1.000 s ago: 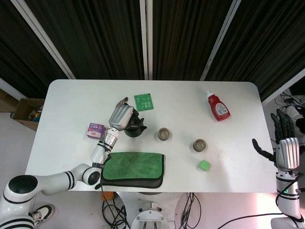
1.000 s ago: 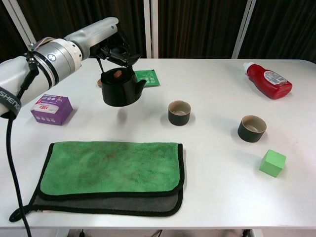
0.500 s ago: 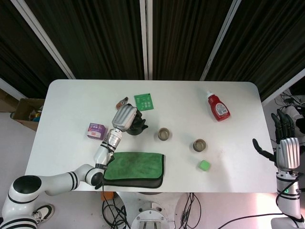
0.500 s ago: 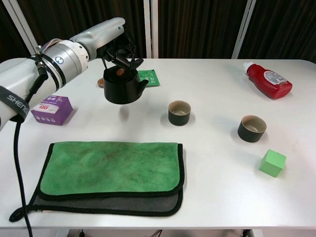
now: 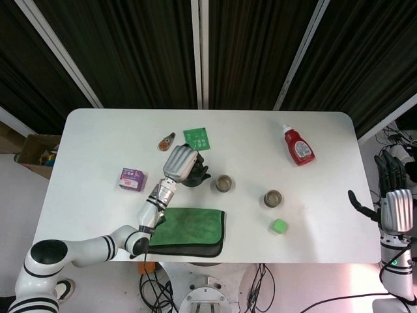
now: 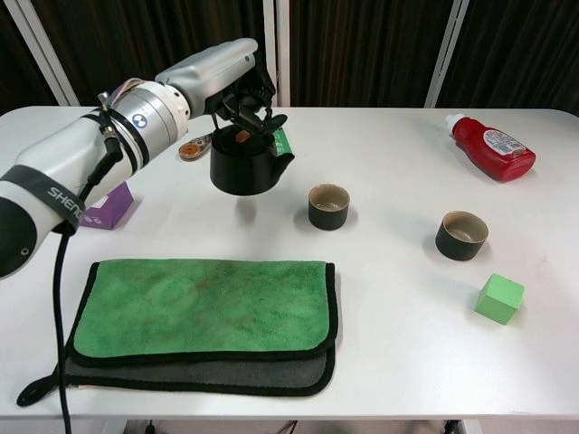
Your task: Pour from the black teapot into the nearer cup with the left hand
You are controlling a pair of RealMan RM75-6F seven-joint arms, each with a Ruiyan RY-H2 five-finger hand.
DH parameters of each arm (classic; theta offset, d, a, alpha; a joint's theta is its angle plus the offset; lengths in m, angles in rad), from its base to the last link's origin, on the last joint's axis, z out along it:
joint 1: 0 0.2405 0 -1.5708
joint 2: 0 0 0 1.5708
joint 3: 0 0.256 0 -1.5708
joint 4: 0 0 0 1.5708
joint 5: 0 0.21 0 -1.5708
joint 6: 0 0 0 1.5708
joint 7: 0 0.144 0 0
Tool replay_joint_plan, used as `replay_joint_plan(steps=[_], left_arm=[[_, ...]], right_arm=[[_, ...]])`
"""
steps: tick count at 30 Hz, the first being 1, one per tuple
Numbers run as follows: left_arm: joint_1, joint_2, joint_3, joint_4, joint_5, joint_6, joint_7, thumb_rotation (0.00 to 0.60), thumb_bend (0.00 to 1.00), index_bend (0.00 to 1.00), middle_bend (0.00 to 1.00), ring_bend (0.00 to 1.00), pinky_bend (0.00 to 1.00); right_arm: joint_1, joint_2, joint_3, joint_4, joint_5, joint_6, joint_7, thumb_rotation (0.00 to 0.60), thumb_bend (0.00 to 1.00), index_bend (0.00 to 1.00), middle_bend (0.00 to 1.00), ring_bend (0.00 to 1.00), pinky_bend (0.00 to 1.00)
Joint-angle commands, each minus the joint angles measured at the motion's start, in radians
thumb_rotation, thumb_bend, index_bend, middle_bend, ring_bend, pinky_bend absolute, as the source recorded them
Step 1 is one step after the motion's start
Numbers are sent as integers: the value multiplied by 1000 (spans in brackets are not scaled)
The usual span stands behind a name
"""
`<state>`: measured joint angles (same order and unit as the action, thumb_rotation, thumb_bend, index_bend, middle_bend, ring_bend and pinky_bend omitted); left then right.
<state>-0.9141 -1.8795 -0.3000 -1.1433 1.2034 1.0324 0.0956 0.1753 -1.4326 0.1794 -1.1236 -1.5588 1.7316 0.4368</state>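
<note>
One purple box (image 5: pixel 131 178), half hidden behind the forearm in the chest view. One green cloth (image 6: pixel 204 305) over a grey one, at the near edge. One small brown object (image 5: pixel 166 140), too small to identify. One left hand (image 6: pixel 237 86), grasping the one black teapot (image 6: pixel 244 166) from above, held clear of the table (spout toward the cups). One green card (image 5: pixel 196 138), mostly hidden in the chest view. Two cups: nearer cup (image 6: pixel 328 206) just right of the spout, second cup (image 6: pixel 461 235) farther right. One red bottle (image 6: pixel 492 146), lying down. One green cube (image 6: pixel 499 298). One right hand (image 5: pixel 389 190), released and holding nothing, off the table's right edge.
</note>
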Motion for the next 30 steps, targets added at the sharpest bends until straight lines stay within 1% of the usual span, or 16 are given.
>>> replay_joint_plan(steps=[1,10,24,30], left_arm=[[-6,-8,-3,5,3,-3,4,600,382,1000,1000,1000,451],[-51,-78,-28,73,2,-12,37,600,382,1000,1000,1000,450],[-107,-181,-34,222,40,4,60,600,389,1000,1000,1000,450],[-125,-209,-24,278,78,34,85,600,391,1000,1000,1000,451]], right_arm=[[-1,0,1,1,1,1,2,600,241,0,0,0,0],[-4,5,-2,0,-2,3,6,600,241,0,0,0,0],[-5,4,1,9,4,-3,13,600,241,0,0,0,0],[-5,4,2,10,3,-1,14,600,240,0,0,0,0]])
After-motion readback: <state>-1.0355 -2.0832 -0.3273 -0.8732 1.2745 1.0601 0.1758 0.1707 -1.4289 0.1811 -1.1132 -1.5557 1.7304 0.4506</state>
